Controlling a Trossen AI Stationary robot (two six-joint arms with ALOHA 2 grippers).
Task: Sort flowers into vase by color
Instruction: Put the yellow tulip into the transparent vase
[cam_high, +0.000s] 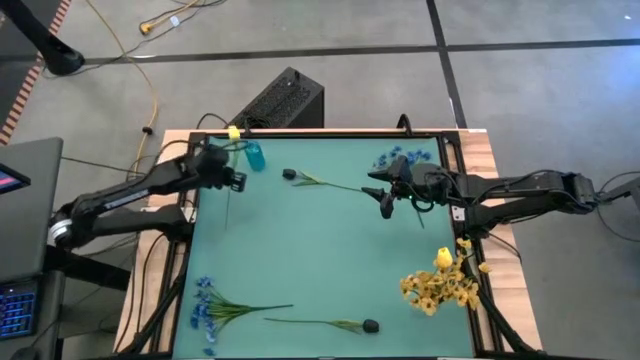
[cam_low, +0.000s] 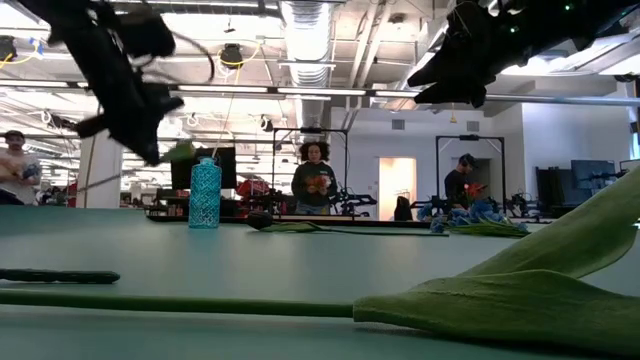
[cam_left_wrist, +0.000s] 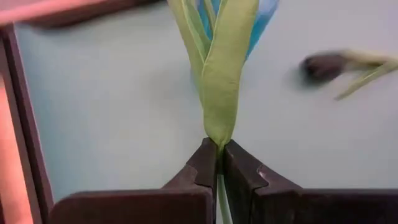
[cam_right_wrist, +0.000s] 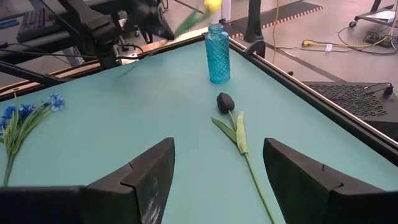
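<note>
Right up against the lens, the left gripper (cam_left_wrist: 219, 163) has its two dark fingers pinched tight on a green stem, long leaves (cam_left_wrist: 219, 68) rising straight out of the pinch. Follow it outward: in the high view the single yellow bud (cam_high: 234, 132) hangs just beside the blue vase (cam_high: 254, 156) at the table's far left corner, not yet in its mouth as far as I can judge.

The risk from here, I'd say, is the narrow neck: come in tilted and the stem catches the rim, tipping that light-looking vase, or the thin stalk slides in the grip.

The right gripper (cam_right_wrist: 217, 180) hovers over mid-table with its fingers spread wide, empty, a dark-budded flower (cam_right_wrist: 225, 102) lying ahead of it.

The high view shows the rest: blue sprigs (cam_high: 212, 305) and a second dark bud (cam_high: 370, 325) near the front edge, yellow clusters (cam_high: 440, 285) front right, more blue (cam_high: 402, 157) far right. The right wrist view shows the vase's slim neck (cam_right_wrist: 217, 31).
</note>
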